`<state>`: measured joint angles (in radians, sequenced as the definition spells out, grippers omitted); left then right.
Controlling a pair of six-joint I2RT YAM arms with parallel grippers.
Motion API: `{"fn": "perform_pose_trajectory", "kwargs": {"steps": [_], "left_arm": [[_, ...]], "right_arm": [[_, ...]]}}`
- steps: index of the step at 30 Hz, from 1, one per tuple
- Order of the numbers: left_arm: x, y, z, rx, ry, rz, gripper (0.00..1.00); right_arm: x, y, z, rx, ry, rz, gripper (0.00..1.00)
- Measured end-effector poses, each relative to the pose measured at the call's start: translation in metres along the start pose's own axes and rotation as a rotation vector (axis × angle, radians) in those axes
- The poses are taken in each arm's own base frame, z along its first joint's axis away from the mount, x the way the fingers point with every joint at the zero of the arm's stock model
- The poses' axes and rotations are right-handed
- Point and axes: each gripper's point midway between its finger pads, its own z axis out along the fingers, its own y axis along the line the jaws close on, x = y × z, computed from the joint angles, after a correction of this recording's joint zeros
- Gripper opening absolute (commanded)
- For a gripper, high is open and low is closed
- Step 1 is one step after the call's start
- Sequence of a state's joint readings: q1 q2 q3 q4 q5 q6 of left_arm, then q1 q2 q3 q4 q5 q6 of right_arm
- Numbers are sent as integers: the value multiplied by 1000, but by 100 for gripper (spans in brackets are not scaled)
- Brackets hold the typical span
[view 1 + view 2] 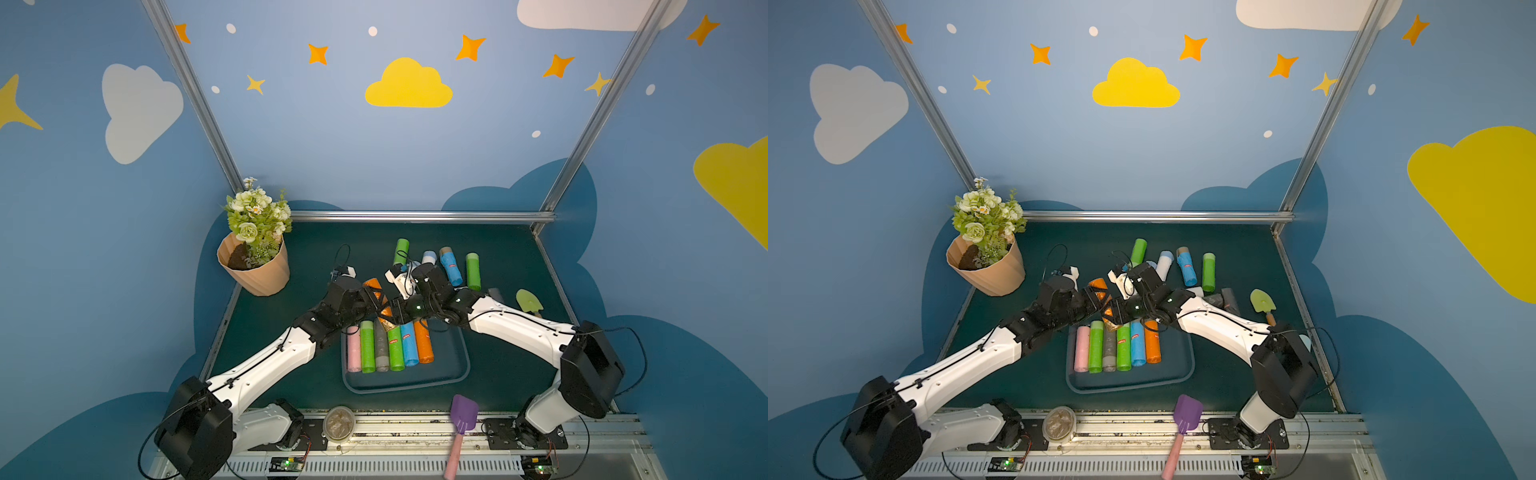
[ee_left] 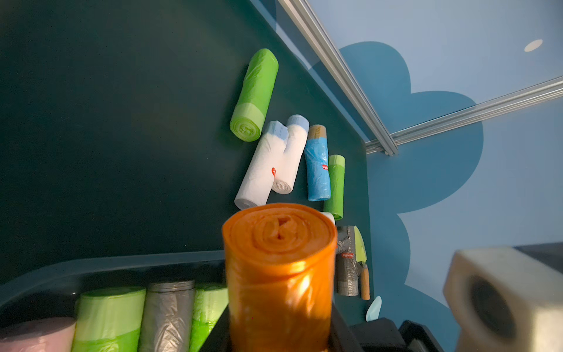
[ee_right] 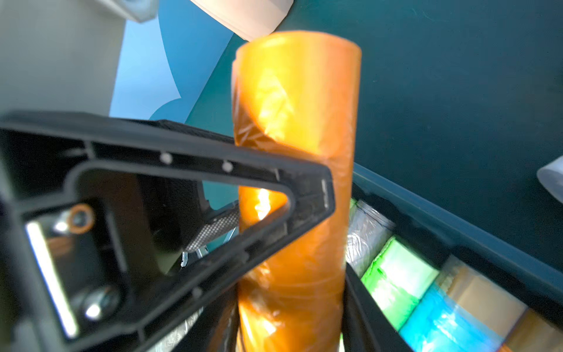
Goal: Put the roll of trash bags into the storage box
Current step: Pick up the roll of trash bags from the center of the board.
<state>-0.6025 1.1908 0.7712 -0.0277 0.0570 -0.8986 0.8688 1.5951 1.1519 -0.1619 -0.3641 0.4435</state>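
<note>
A: Roll?
B: Orange roll (image 2: pixel 278 259): glossy, crinkled film wound into a tight cyl., spiral end showing. It's in the air, tilted, lower end over the far rim of the storage box (image 1: pixel 446 357). Not in it.
A: Box?
B: Shallow dk-teal plastic tray w/ rounded corners and a rolled rim. Six rolls (image 1: pixel 390 347) lie side by side in its left part; the right part shows bare floor.
A: Around?
B: Beyond it on the mat (image 1: pixel 311 249): green roll (image 2: pixel 254 94), two white rolls (image 2: pixel 268 164), blue roll (image 2: pixel 316 164). From above, the right wrist hides most of the white ones. Tan faceted pot (image 1: pixel 257 270) far left.
A: Arms?
B: Both reach in from the near corners, wrists meeting over the far rim. L gripper (image 1: pixel 376 302) is clamped on the roll. R gripper (image 3: pixel 292 320) jaws sit snug either side of it; can't tell if they're pinching.
</note>
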Motion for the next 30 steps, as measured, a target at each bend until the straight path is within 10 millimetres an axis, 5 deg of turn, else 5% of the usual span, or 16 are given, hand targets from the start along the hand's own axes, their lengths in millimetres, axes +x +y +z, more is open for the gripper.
{"fn": "perform_pose_trajectory", "kwargs": {"steps": [8,18,19,30], "left_arm": [[-10,5,1,-8,-23,-30,44],[-27,15,3,-12,-47,-61,76],[-28,17,3,-19,-48,-61,98],[-47,8,-44,41,-93,102,100]], "right_arm": [[-6,1,5,-2,5,-11,34],[-3,-1,7,-43,35,29,31],[-4,-3,6,-42,33,36,31],[10,-44,-12,68,40,118,31]]}}
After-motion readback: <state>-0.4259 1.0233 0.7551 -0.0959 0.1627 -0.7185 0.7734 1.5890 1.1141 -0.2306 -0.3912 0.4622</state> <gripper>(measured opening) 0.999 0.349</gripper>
